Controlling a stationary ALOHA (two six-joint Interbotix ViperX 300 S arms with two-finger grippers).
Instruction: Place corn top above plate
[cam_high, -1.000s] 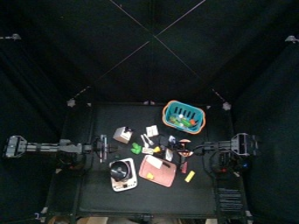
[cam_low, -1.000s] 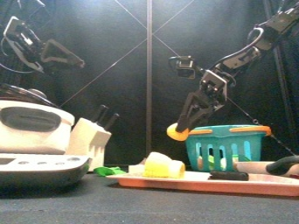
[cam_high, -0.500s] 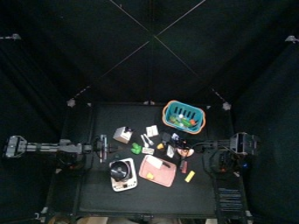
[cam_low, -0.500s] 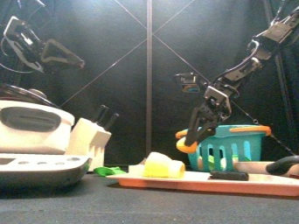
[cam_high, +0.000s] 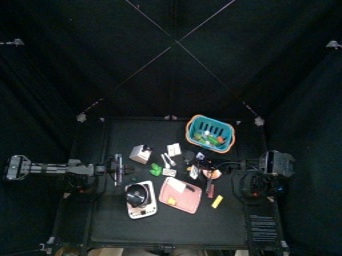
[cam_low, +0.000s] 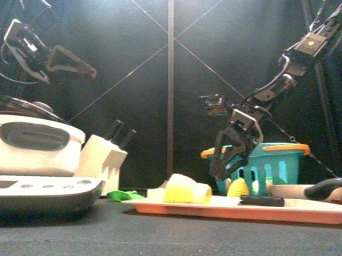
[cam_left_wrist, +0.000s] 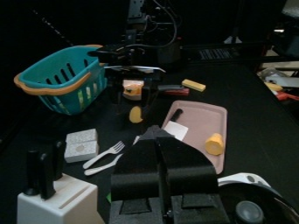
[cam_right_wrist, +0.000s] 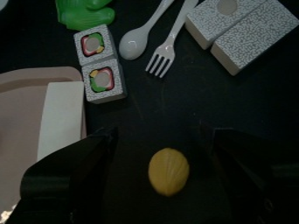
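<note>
Corn (cam_right_wrist: 170, 170): a small yellow-orange oval lying on the bare black bench (cam_right_wrist: 246, 105), low in the middle of the right wrist picture, just beside the plate's edge and apart from it. In the front picture it (cam_low: 238, 187) shows right of centre, in front of the teal basket. In the left wrist picture it (cam_left_wrist: 135, 114) lies left of the plate.

Plate (cam_right_wrist: 35, 109): flat salmon-pink, at the left edge of the right wrist picture, with a pale rectangle on it. In the top picture it (cam_high: 182, 193) sits low in the middle of the bench.

Right claw (cam_right_wrist: 156, 150): its jaws stand wide apart, one on each side of the corn, and hold nothing. In the front picture it (cam_low: 230, 152) hangs above the corn at centre right.

Left claw (cam_left_wrist: 163, 168): at the bottom centre of its own picture; its jaws are closed. The left arm (cam_high: 60, 170) rests at the left of the top picture.

Teal basket (cam_low: 263, 165): rectangular, orange-rimmed, at the lower right of the front picture.

Other things: two sushi pieces (cam_right_wrist: 97, 57), a white spoon (cam_right_wrist: 146, 32) and a white fork (cam_right_wrist: 170, 45) lie in the upper half of the right wrist picture, with a green piece (cam_right_wrist: 84, 13) at the top edge.
</note>
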